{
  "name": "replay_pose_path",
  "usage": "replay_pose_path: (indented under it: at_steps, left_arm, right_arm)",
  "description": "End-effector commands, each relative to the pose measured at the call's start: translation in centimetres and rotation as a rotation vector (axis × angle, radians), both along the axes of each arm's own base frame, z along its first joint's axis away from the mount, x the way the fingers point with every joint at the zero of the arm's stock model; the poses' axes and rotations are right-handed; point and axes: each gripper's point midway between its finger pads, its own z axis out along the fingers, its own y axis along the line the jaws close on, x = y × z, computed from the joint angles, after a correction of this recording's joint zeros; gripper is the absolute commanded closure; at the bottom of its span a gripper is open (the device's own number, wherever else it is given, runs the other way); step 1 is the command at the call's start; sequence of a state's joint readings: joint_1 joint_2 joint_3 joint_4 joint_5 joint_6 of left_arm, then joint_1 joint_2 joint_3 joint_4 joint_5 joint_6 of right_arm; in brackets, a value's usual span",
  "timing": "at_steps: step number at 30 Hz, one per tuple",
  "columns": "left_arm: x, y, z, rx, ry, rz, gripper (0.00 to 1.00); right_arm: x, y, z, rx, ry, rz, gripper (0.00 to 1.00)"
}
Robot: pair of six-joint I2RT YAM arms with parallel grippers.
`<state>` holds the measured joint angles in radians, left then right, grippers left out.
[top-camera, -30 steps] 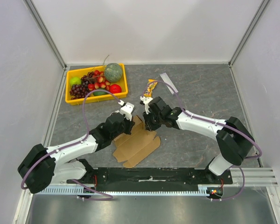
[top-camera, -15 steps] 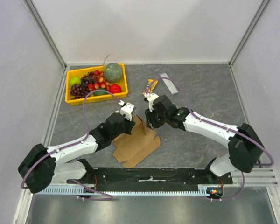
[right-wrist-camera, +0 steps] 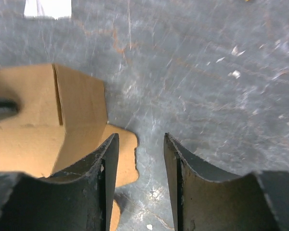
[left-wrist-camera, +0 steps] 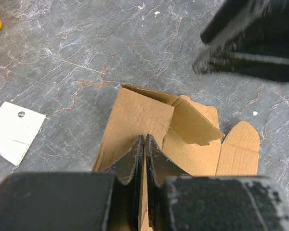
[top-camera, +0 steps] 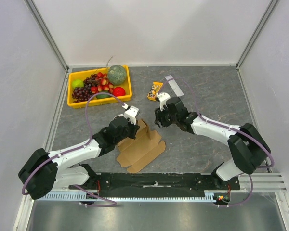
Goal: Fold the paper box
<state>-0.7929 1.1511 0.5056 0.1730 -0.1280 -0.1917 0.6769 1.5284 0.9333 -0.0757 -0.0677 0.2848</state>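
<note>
Left end effector (top-camera: 136, 126) is pinched narrow on a raised panel of the box (top-camera: 142, 150). In the left wrist view its 2 black fingers (left-wrist-camera: 130, 161) meet with only a thin brown edge between them. The box lies on the grey bench (top-camera: 207, 96) between the 2 arms, toward the near edge. Most of the sheet is flat, with rounded flaps spread to the near right. One wall stands up, and a side flap folds in to form a corner (left-wrist-camera: 176, 108).

The right end effector (right-wrist-camera: 139, 139) sits just beyond the box's far edge with its jaws parted to a middling gap. It holds nothing, and bare bench shows between the jaws. One of its fingers (right-wrist-camera: 103, 168) overlaps the edge of a rounded flap, but I cannot tell if it touches. From the left wrist it shows only as a dark blur (left-wrist-camera: 250, 43).

The left arm (top-camera: 77, 154) reaches low from the near left, diagonally up to the box. The right arm (top-camera: 212, 129) bends at its elbow on the right, and its forearm runs back leftward.

A white tag (left-wrist-camera: 14, 130) lies on the bench just beside the box. Well apart at the far left stands a yellow tray (top-camera: 98, 104) of fruit. A snack packet (top-camera: 155, 90) and a grey bar (top-camera: 174, 85) lie behind the right end effector.
</note>
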Motion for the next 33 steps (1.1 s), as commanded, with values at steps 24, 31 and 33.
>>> replay_pose_path:
  at_steps: [24, 31, 33]
  left_arm:
    - [0.1, -0.5, 0.8, -0.019, -0.016, -0.021, 0.92]
    - [0.1, -0.5, 0.9, -0.021, -0.017, -0.020, 0.92]
    - [0.1, -0.5, 1.1, -0.029, -0.018, -0.020, 0.92]
  right_arm:
    - [-3.0, 5.0, -3.1, 0.226, -0.186, 0.401, 0.38]
    - [-3.5, 6.0, -3.1, 0.282, -0.199, 0.457, 0.36]
    - [-3.4, 6.3, -3.1, 0.291, -0.201, 0.466, 0.36]
